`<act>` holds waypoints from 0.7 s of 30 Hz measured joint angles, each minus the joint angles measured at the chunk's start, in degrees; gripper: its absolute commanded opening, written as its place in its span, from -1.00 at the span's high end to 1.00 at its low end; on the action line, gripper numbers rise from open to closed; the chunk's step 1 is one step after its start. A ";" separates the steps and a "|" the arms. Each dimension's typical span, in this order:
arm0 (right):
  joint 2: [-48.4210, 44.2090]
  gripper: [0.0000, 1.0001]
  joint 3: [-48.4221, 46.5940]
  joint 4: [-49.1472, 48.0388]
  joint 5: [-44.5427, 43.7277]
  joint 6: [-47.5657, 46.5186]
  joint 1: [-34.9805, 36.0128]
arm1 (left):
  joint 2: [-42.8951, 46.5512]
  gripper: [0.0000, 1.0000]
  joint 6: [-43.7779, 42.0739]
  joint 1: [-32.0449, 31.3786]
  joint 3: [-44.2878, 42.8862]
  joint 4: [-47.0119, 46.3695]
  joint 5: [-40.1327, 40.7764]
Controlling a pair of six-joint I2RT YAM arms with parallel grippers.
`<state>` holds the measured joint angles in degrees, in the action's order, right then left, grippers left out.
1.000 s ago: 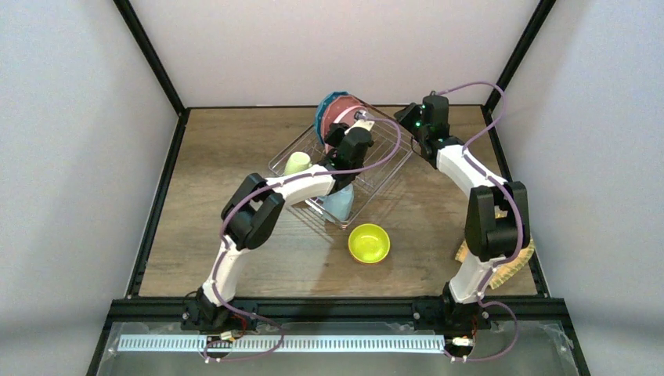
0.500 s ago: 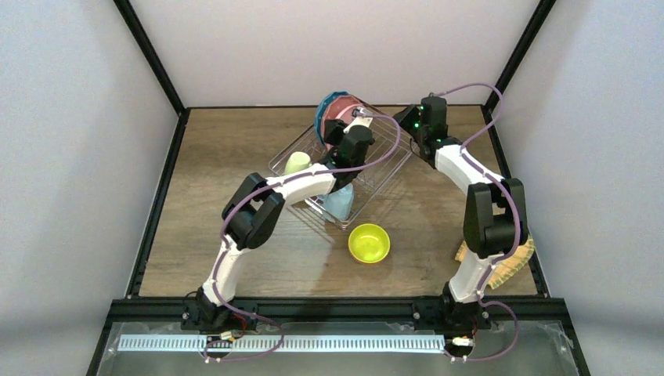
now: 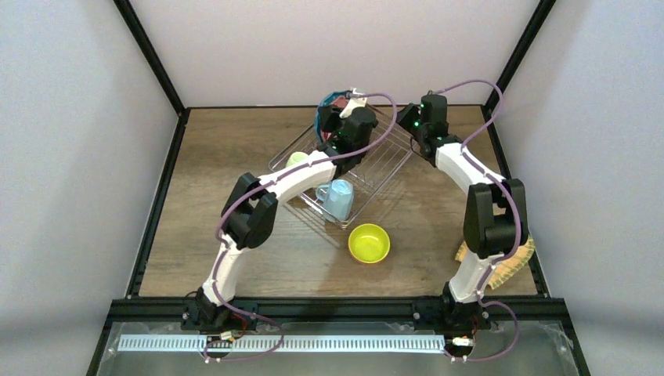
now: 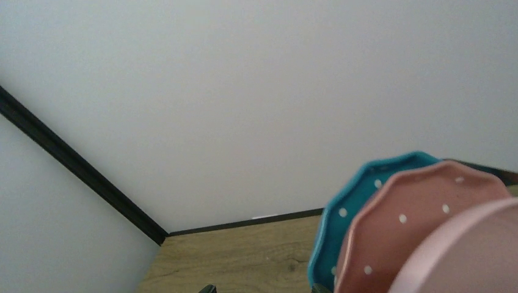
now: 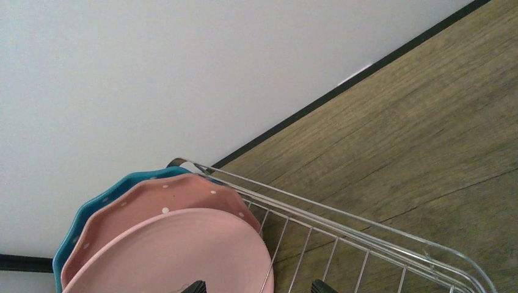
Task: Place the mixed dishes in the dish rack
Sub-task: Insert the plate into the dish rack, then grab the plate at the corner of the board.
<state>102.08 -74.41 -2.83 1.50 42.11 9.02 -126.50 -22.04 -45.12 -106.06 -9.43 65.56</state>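
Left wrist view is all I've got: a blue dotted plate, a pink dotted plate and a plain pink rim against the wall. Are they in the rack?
Observer: Yes. The right wrist view shows the blue dotted plate, pink dotted plate and plain pink plate standing on edge at one end of the dish rack.
Operator: Anything else loaded?
Observer: From the top view, two mugs are in it: a light blue mug at the near end and a pale green mug near the left corner.
Operator: What's outside?
Observer: A lime bowl sits on the table just in front of the rack, and a checked yellow-tan cloth lies partly hidden behind the right arm.
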 measured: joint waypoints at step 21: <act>-14.95 -0.99 -1.57 23.80 -16.83 -3.13 0.09 | 20.59 -0.85 34.07 0.17 -4.42 38.01 -1.36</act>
<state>87.13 -75.99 20.97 -15.33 38.98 9.10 -105.91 12.03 -44.95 -110.48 28.58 64.20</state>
